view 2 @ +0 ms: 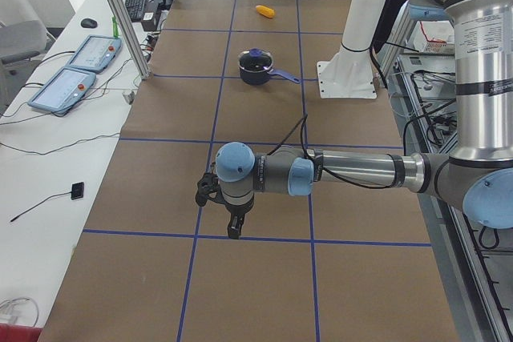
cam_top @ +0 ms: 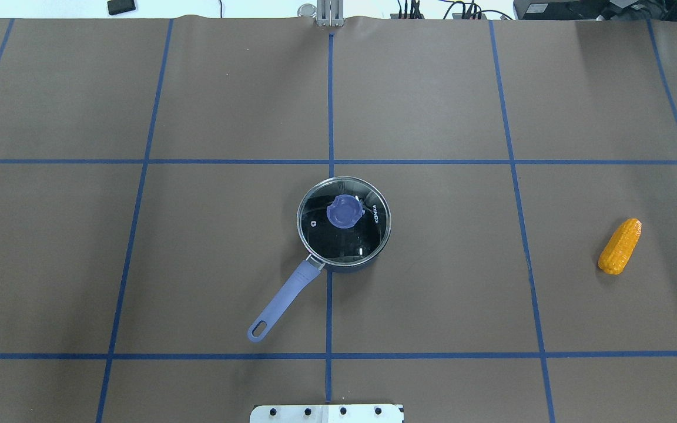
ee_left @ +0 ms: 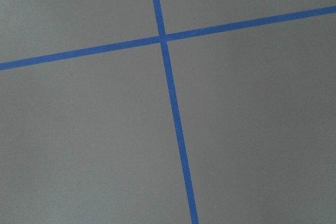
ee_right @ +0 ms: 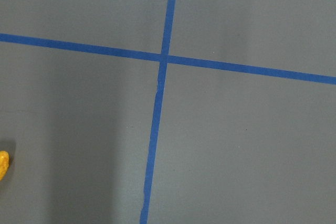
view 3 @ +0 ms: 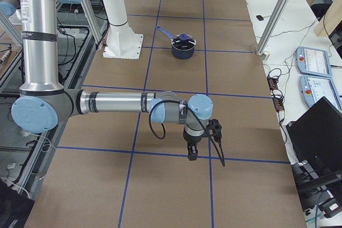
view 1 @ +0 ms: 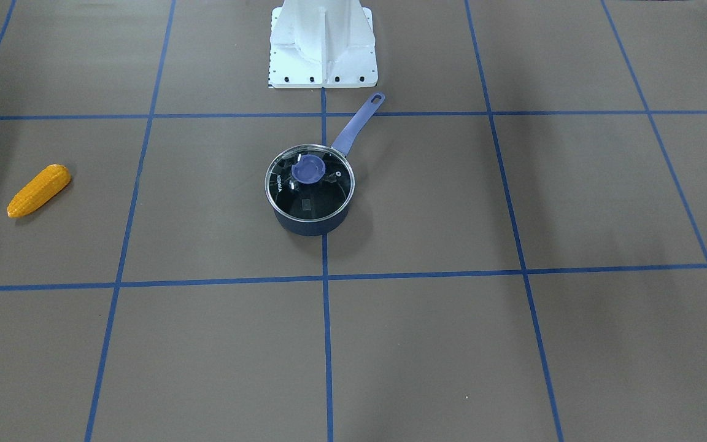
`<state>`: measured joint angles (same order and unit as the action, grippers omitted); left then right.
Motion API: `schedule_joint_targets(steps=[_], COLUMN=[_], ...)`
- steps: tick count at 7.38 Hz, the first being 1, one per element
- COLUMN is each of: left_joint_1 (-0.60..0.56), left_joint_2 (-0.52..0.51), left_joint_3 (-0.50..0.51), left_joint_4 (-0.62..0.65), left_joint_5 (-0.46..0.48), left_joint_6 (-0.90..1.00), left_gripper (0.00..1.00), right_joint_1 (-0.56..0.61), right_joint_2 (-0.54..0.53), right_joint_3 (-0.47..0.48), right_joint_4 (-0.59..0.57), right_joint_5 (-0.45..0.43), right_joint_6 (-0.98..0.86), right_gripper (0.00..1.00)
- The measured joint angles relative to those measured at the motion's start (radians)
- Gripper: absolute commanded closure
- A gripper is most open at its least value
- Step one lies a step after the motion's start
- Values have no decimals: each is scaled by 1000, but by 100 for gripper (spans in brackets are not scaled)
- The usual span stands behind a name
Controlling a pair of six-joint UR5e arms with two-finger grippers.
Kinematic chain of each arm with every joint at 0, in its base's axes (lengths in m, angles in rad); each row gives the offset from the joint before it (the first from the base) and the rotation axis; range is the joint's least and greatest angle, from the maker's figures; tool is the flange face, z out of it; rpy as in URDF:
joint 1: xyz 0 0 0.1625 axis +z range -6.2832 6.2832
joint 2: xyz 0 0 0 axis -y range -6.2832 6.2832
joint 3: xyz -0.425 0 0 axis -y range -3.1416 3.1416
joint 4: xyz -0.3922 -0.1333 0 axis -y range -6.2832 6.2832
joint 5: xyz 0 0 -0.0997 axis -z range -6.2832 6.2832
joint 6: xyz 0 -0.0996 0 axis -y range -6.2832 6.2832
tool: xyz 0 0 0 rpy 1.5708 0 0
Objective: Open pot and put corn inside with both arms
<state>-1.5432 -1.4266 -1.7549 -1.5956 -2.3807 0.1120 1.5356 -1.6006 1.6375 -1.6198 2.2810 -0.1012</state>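
Note:
The corn (view 1: 39,190) lies on the brown table at my right side, also in the overhead view (cam_top: 620,246) and far off in the left view (view 2: 265,12); its tip shows at the right wrist view's edge (ee_right: 2,163). The dark blue pot (view 1: 309,212) stands mid-table with its glass lid (cam_top: 368,238) on and a purple knob (cam_top: 343,211). Its handle (cam_top: 282,299) points toward my base. My left gripper (view 2: 232,226) and right gripper (view 3: 207,159) hover over the table ends, far from the pot. I cannot tell whether they are open or shut.
My white pedestal (view 1: 323,43) stands just behind the pot. Blue tape lines (cam_top: 329,117) grid the table. Aluminium posts (view 2: 120,18) and control tablets (view 2: 64,86) stand along the operators' side, with a monitor (view 3: 320,132) near the right end.

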Motion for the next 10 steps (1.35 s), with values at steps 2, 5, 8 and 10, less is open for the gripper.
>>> schedule_joint_targets(steps=[2, 5, 8, 10], left_joint_1=[0, 0, 0, 0], left_joint_2=[-3, -4, -22, -77], left_joint_3=[-6, -23, -45, -55], left_joint_4=[1, 2, -2, -35], left_joint_5=[-1, 3, -3, -2], left_joint_6=[-5, -9, -52, -74], left_gripper=[1, 1, 1, 1], right_joint_1=[0, 0, 0, 0], right_joint_2=[1, 6, 44, 47], right_joint_3=[1, 5, 10, 12], right_joint_4=[1, 2, 65, 249], right_joint_5=[0, 1, -4, -17], right_joint_6=[0, 1, 4, 53], right_gripper=[0, 0, 0, 0])
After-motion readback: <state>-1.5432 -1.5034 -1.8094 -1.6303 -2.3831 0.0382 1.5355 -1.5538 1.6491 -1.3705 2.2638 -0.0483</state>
